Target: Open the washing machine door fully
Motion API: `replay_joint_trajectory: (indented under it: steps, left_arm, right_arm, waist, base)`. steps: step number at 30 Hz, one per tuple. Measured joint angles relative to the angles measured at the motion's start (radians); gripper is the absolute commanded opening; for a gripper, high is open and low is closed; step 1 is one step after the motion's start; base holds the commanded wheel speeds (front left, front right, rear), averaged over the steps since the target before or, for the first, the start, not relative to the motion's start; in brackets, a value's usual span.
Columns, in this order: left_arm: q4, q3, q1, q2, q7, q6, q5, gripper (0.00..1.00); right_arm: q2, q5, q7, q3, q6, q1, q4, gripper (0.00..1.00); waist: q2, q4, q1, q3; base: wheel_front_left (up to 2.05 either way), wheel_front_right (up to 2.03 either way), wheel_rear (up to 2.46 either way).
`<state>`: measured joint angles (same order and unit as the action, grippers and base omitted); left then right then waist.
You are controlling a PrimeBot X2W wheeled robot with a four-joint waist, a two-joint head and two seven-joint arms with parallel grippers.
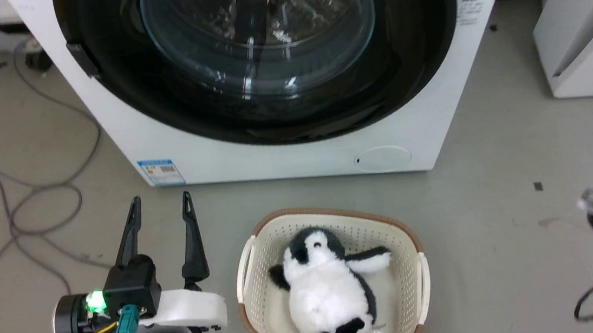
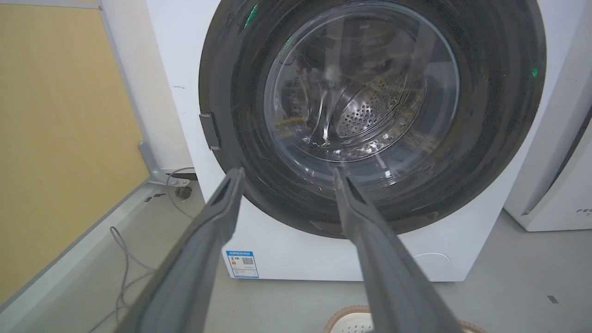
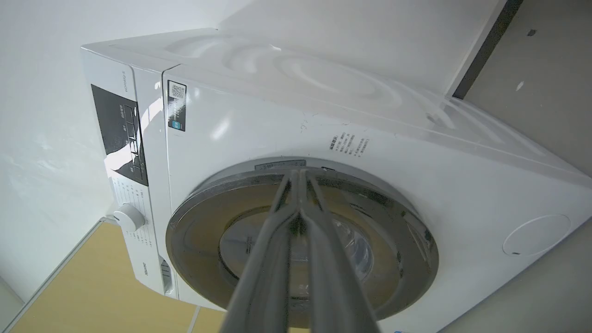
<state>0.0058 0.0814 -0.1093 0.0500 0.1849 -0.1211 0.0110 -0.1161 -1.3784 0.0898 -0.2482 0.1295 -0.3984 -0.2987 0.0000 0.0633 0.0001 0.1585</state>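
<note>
Both off door (image 1: 259,50): left gripper (image 1: 161,202) spread open, right gripper (image 3: 299,175) pinched closed, empty. May slip off glossy rim or miss edge tab (image 2: 210,131), leaving door latched.

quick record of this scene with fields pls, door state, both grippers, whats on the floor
door: washing machine door looks closed, flush on the washing machine front
door tab: dark tab on the door's left edge in the head view
left gripper: left gripper open, empty, short of the machine, fingers pointing at it
right gripper: right gripper shut, empty, aimed at the door
floor: laundry basket holding a plush penguin, in front of the machine; cables to the left
</note>
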Motion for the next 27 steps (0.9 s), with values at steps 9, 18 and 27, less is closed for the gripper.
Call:
replay_joint_trajectory:
  steps: [9, 18, 27]
  left_arm:
    - [-0.009, 0.006, -0.042, 0.0, 0.019, -0.018, 0.0, 1.0]
    - [-0.014, 0.035, -0.095, 0.0, 0.038, -0.038, 0.002, 1.0]
    - [-0.014, 0.067, -0.123, 0.0, 0.055, -0.066, 0.015, 1.0]
  right_arm:
    - [-0.058, -0.069, 0.042, 0.005, 0.0, -0.203, -0.141, 0.0]
    - [-0.117, -0.097, 0.083, 0.061, 0.0, -0.416, -0.275, 0.0]
    - [-0.155, -0.113, 0.122, 0.13, 0.0, -0.569, -0.376, 0.0]
  waist:
    - [0.0, 0.025, 0.0, 0.083]
    - [0.0, 0.054, 0.0001, 0.17]
    - [0.0, 0.097, 0.0, 0.224]
  base:
    - [0.0, 0.0, 0.0]
    - [0.0, 0.0, 0.0]
    - [0.0, 0.0, 0.0]
